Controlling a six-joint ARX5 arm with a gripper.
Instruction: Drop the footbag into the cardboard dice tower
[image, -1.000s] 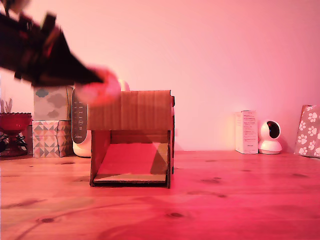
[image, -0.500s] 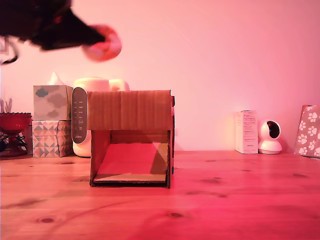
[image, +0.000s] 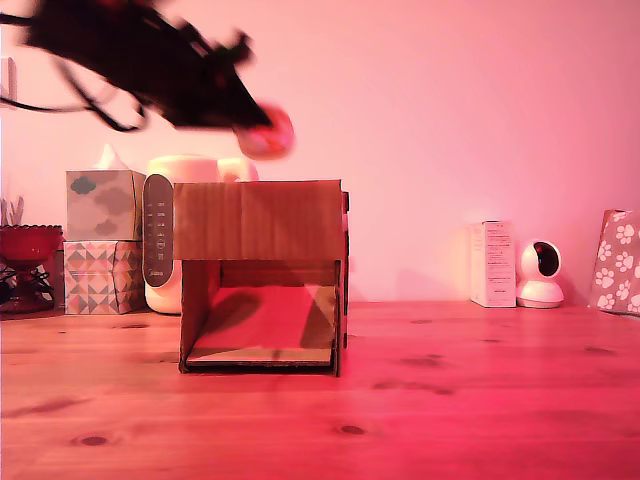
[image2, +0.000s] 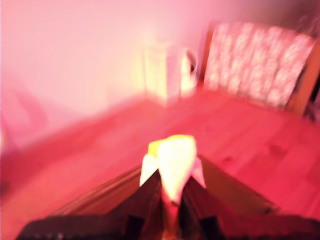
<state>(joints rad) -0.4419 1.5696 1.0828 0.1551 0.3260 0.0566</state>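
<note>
Above the cardboard dice tower (image: 262, 275), I have the footbag (image: 266, 135) clamped in my gripper (image: 255, 128), its two fingers closed on either side of the pale ball, as the wrist view shows (image2: 172, 167). In the exterior view the ball hangs clear of the tower's top edge, roughly over its middle, not touching it. I judge the carry is done; what is left is the release, and perhaps a small lowering, since I cannot see the top opening from either view. The tower's lower front opening shows only its sloped floor.

The tower stands on a knotty wooden table (image: 450, 400). To the exterior view's left sit stacked tissue boxes (image: 103, 240); to its right, a white carton (image: 493, 263) and a small round camera (image: 541, 274) against a plain wall.
</note>
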